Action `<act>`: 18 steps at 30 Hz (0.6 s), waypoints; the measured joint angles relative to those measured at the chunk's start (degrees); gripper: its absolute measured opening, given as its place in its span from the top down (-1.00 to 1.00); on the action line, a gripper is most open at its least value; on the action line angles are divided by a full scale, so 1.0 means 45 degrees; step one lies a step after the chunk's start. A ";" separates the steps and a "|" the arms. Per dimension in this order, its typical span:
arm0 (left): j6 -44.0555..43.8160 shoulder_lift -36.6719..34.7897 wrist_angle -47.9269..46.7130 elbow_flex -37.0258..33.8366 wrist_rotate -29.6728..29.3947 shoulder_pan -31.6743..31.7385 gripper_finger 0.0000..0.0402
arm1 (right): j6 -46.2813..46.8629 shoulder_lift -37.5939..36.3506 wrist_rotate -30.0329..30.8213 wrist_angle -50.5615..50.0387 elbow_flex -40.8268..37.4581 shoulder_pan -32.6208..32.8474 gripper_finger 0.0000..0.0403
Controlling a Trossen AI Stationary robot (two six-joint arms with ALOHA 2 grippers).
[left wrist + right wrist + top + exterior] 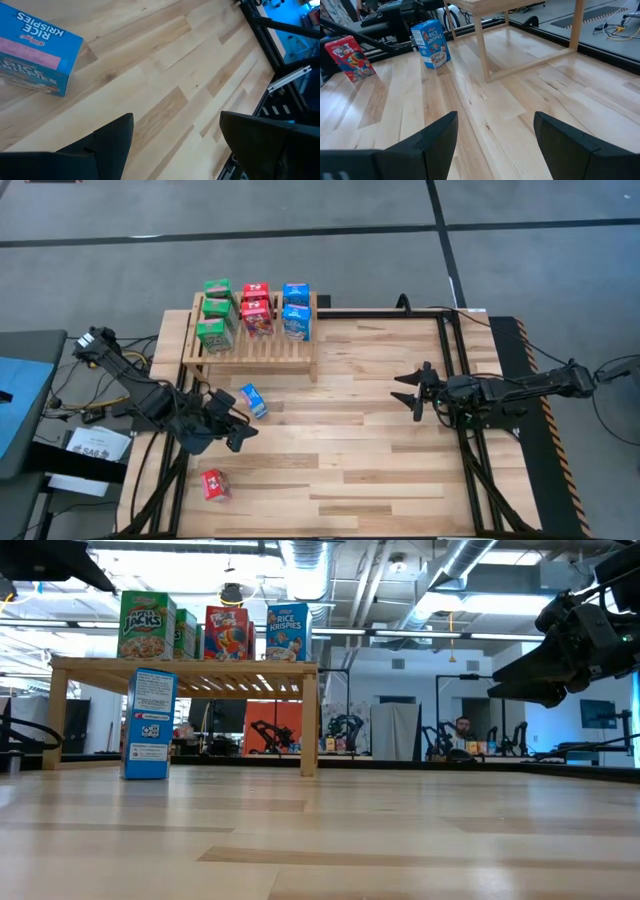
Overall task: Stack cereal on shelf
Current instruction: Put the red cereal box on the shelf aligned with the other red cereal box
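The shelf (250,348) stands at the table's far left and carries three green (215,310), two red (256,307) and two blue (295,310) cereal boxes on its slatted top. One blue box (254,401) stands upright on the table in front of the shelf, also seen in the low view (150,723). A red box (214,485) lies near the table's near left corner. My left gripper (236,420) hovers open just to the near side of the blue box (35,55), nothing between its fingers. My right gripper (408,390) waits open at mid right, pointing toward the table's left.
Bare plank tabletop (360,460) spreads between the two grippers and toward the near edge. A black metal frame (460,380) runs along the table's right side. The shelf's legs (482,45) stand on the table with open space beneath the slats.
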 joint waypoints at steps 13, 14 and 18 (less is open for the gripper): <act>0.0575 0.0000 0.0000 0.0000 -0.0208 0.0000 -0.43 | 0.0000 -0.0001 0.0000 0.0000 0.0002 0.0000 -0.42; 0.0607 0.0000 0.0000 0.0000 -0.0205 0.0000 -0.43 | 0.0000 -0.0003 0.0000 0.0000 0.0000 0.0000 -0.42; 0.0474 0.0000 -0.0044 0.0000 0.0107 -0.0004 -0.43 | 0.0000 0.0000 0.0000 0.0000 0.0000 0.0000 -0.42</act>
